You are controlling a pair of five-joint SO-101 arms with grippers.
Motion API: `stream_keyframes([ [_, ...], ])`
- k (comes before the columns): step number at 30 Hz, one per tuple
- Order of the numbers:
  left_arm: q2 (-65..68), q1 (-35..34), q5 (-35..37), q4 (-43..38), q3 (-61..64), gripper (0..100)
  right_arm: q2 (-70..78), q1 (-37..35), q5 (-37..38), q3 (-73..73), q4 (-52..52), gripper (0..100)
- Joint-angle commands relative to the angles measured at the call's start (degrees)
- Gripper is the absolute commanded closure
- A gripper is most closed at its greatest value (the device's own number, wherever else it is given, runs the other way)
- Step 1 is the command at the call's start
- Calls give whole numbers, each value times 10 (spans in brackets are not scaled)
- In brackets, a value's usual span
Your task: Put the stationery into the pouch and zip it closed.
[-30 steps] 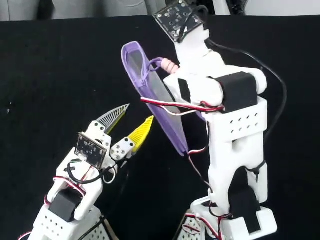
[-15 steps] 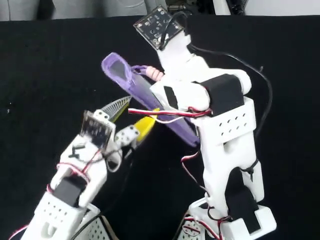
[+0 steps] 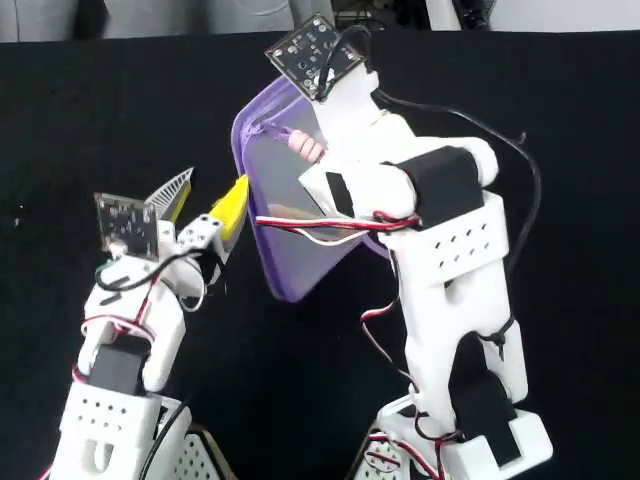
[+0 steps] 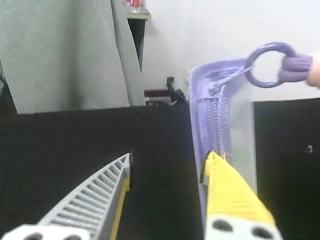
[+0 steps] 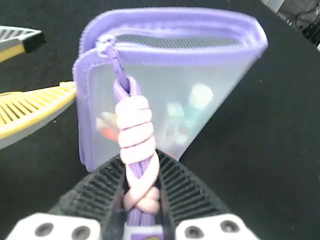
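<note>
A purple pouch [image 3: 290,225] with a clear face hangs in the air above the black table. My right gripper [image 5: 140,162] is shut on the pink and purple cord [image 5: 134,120] tied to the zip slider, which sits at one corner of the pouch [image 5: 165,95]. Pens and other stationery [image 5: 182,117] show through the clear side. My left gripper [image 3: 212,185] stands open beside the pouch's edge with nothing between its fingers. Its yellow finger [image 4: 227,190] lies against the purple seam [image 4: 205,115], and the grey finger [image 4: 95,200] is farther out. The cord's ring [image 4: 267,65] hangs above.
The black cloth [image 3: 560,150] covers the whole table. The right arm's white body [image 3: 460,260] rises at the front right, with the left arm's base [image 3: 110,430] at the front left. A grey curtain [image 4: 60,50] and a white wall stand behind the table.
The pouch has swung from edge-on to showing its clear face. The right arm shifted left with it. The left arm pulled left and brought its open gripper to the pouch's edge.
</note>
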Motion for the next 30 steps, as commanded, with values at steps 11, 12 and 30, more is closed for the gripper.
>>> stream_keyframes([
  [11,-164,75,8,124,-34,751,-23,-4,-7,-1,16,988],
  [12,-168,80,8,127,-36,752,-23,-4,-7,-1,16,988],
  [30,-167,89,92,125,-47,755,-22,-8,-7,0,16,988],
])
